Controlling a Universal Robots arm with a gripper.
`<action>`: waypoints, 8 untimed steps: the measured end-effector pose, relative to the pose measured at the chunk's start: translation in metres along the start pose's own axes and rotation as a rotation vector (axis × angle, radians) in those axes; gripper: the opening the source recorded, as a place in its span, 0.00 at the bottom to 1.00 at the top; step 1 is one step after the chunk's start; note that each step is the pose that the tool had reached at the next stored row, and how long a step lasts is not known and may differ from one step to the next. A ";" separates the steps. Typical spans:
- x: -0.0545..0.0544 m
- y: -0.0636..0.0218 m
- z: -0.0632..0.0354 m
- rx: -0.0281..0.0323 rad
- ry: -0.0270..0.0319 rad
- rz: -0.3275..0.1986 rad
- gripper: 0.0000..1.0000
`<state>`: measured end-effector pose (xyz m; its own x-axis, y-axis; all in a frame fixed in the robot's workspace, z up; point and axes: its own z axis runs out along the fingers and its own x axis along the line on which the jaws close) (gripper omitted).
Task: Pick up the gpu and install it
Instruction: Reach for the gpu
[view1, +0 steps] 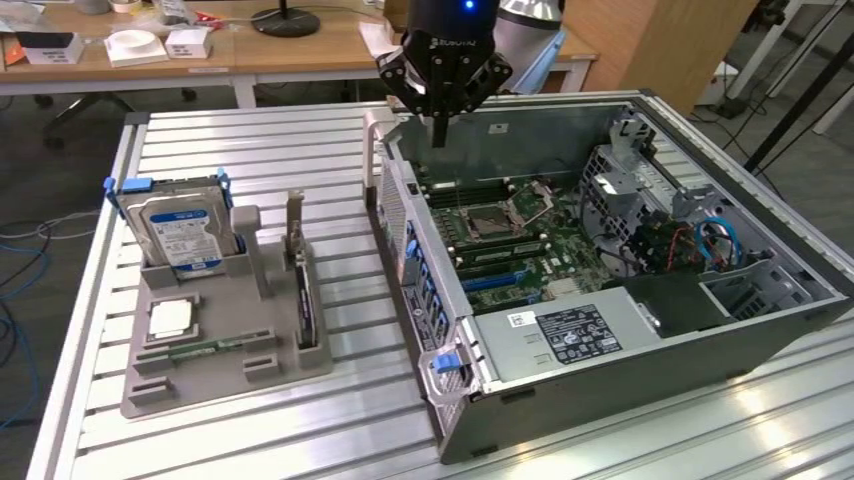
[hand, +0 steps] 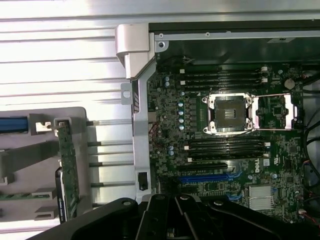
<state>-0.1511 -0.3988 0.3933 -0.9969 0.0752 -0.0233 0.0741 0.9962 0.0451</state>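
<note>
1. Gpu (view1: 306, 300): found standing on edge in a slot of the grey holder (view1: 160, 385), on the side nearest the computer case (view1: 747, 330). Silver bracket (view1: 294, 225) upright at the far end. Not gripped, not installed. Seen edge-on in the wrist view (hand: 68, 170).
2. Same holder, toward the exterior view's left: blue-labelled hard drive (view1: 180, 225) upright in its cradle; memory stick (view1: 200, 350) standing on its long edge near the front; small square chip (view1: 171, 318) between the two.
3. Gripper (view1: 438, 128): fingers pressed together, pinching nothing. Hanging point-down over the left end of the case, well apart from the gpu.
4. Case lying on its side, panel off, motherboard (view1: 514, 235) exposed. Processor socket (hand: 231, 114) near the board's middle; blue expansion slot (hand: 207, 177) beside it in the wrist view. Labelled power supply (view1: 574, 332) at the near end.
5. Holder and case resting side by side on a slatted aluminium table (view1: 267, 150).
</note>
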 end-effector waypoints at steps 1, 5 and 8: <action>0.000 0.0000 -0.0001 0.0001 0.0001 0.000 0.11; 0.001 -0.0001 -0.0001 0.0001 0.0000 0.000 0.11; 0.002 -0.0001 -0.0001 0.0001 0.0001 0.000 0.11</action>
<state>-0.1528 -0.3988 0.3933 -0.9969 0.0753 -0.0232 0.0742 0.9962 0.0450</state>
